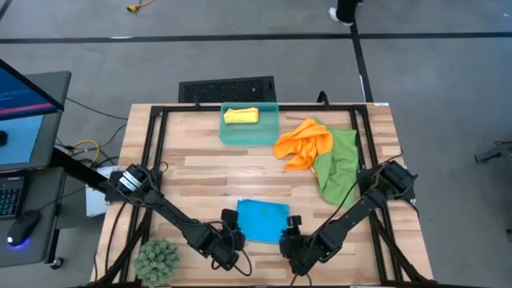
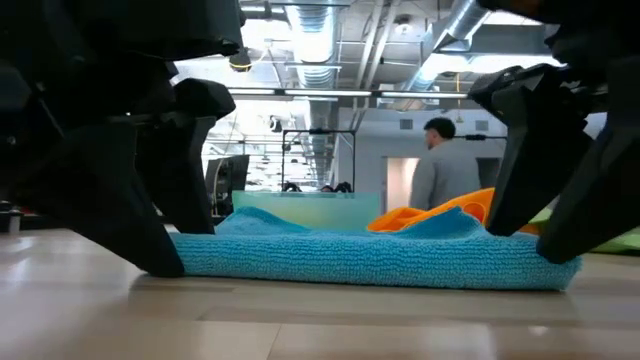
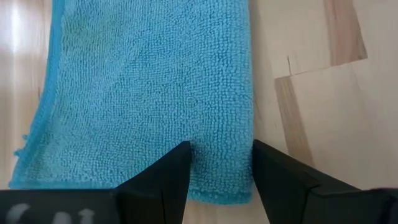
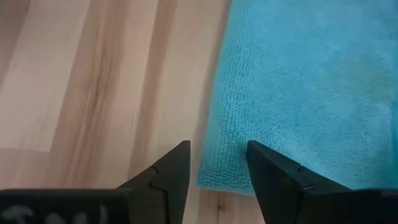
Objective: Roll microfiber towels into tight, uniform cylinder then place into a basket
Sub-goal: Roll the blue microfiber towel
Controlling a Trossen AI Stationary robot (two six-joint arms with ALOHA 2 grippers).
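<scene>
Blue terry cloth fills both wrist views: the blue towel (image 3: 149, 87) is looped and nubbly, with a stitched hem along its edges, and lies folded flat on the wooden table (image 1: 200, 168) at the near edge. The left gripper (image 3: 221, 168) has its two fingers apart, straddling one near corner of the cloth. The right gripper (image 4: 217, 165) also has its fingers apart, set over the other near corner, one finger above bare wood and the other above the cloth. Neither pair is pinched on the fabric as far as these views show.

From table height the blue towel (image 2: 370, 255) reads as a low, thick slab with a slight hump on top, the dark fingers planted at each end.

Counted from above there are four towels: one blue (image 1: 262, 219) between the grippers, one orange towel (image 1: 302, 144) crumpled farther back on the right, one green towel (image 1: 338, 166) partly under and beside it, and one yellow towel (image 1: 241, 115) rolled inside the one basket (image 1: 250, 136) at the far middle of the table. A spiky green plant (image 1: 157, 260) sits at the near left corner.

Only the overhead view shows the yellow roll and a dark floor grate (image 1: 226, 89) beyond the table. Only the low view shows the head of a person (image 2: 445, 170) standing in the room behind.
</scene>
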